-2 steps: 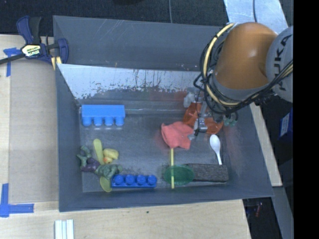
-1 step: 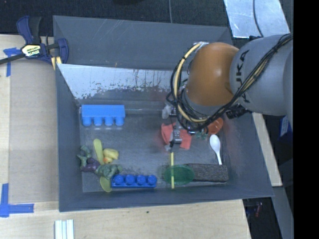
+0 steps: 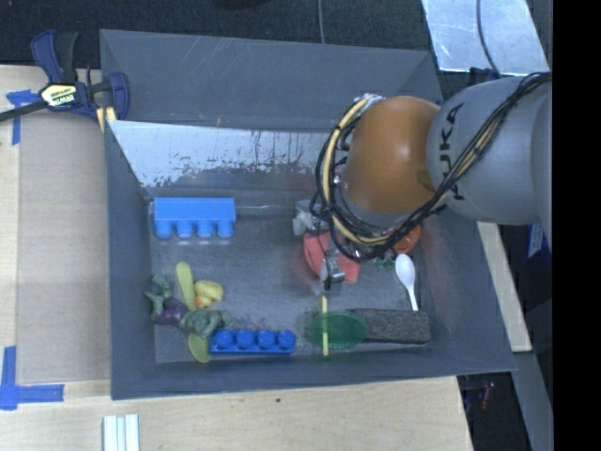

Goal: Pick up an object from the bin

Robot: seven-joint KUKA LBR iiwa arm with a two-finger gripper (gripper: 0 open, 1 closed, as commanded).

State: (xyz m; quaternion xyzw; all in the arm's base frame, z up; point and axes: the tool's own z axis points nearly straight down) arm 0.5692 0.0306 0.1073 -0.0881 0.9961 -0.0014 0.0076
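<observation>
My tool (image 3: 331,272) hangs directly over the red plastic piece (image 3: 313,252), right of the middle of the bin (image 3: 282,83); I cannot tell whether it's open or closed

Robot lab: cabled KUKA arm (image 3: 498,158) over grey metal bin (image 3: 282,78).

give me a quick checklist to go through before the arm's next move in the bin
1. Claw over a target: ok, above the red thing right of the middle of the bin.
2. Red thing gripped: cannot tell, the orange cover hides much of it.
3. Room around the target: not ok, the white spoon and green round toy lie close.
4. Blocks out of the way: ok, the light blue block and dark blue block lie further left.
</observation>
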